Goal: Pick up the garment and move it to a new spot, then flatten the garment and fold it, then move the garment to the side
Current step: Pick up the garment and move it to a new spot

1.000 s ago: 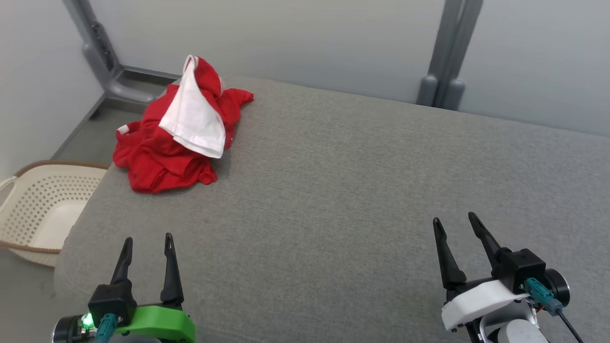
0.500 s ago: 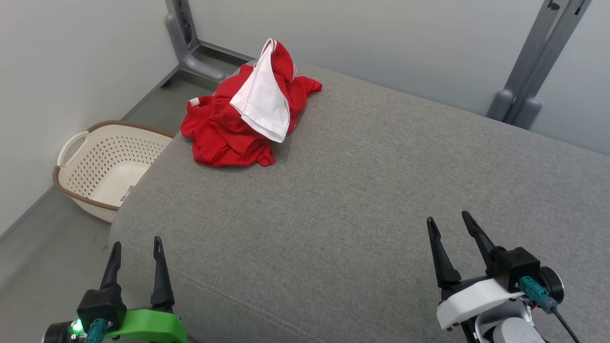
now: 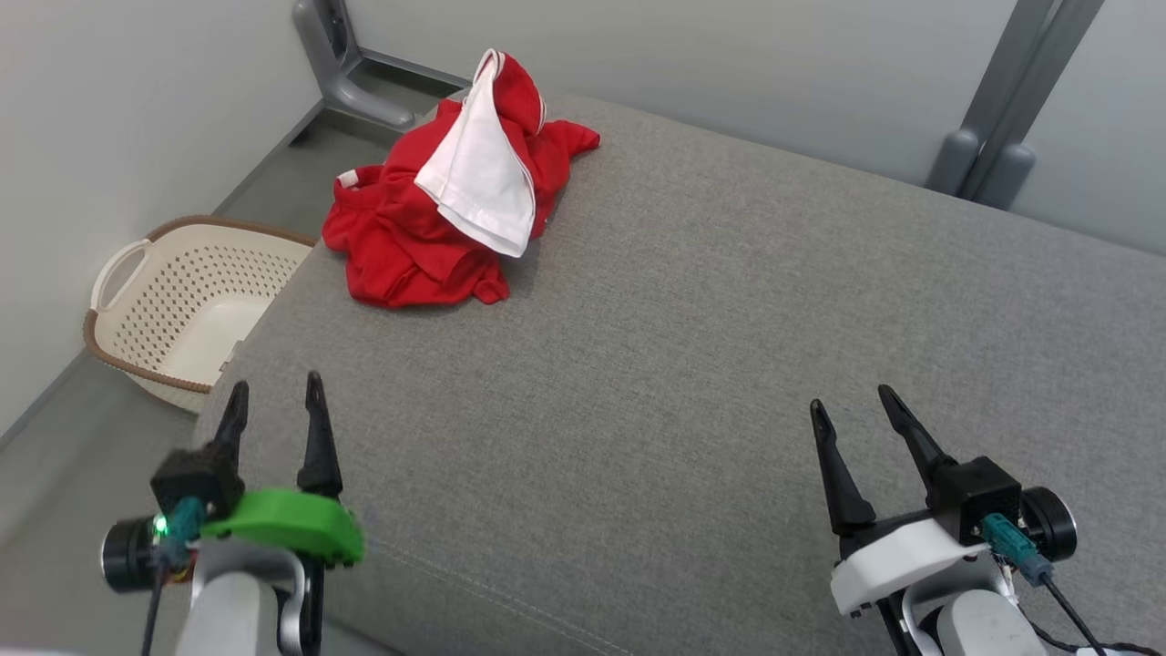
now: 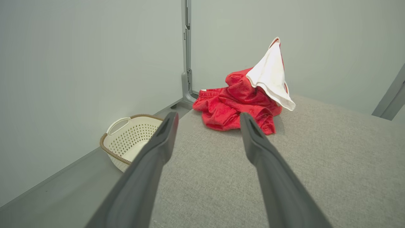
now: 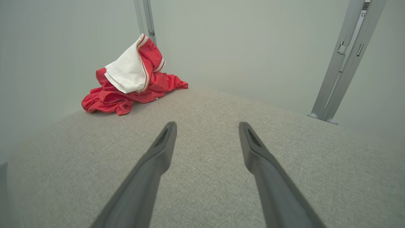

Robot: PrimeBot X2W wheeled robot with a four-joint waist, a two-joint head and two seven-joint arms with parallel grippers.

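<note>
A crumpled red garment (image 3: 401,246) with a white panel draped over its peak lies heaped at the far left corner of the grey cushioned surface (image 3: 692,346). The same garment (image 4: 240,104) shows ahead of my left fingers, and the garment (image 5: 126,91) sits far up-left in the right wrist view. My left gripper (image 3: 275,394) hovers open at the surface's near left edge, well short of the heap. Empty as well, my right gripper (image 3: 852,405) stands open over the near right part, far from the garment.
A cream perforated basket (image 3: 173,305) with a brown rim sits on the floor left of the surface; the basket (image 4: 129,139) also appears beyond my left fingers. Grey metal posts (image 3: 993,118) stand against the pale wall behind.
The head camera swung left and then steadied, bringing the basket into fuller view. My left gripper has moved forward toward the surface's edge. The garment lies as before.
</note>
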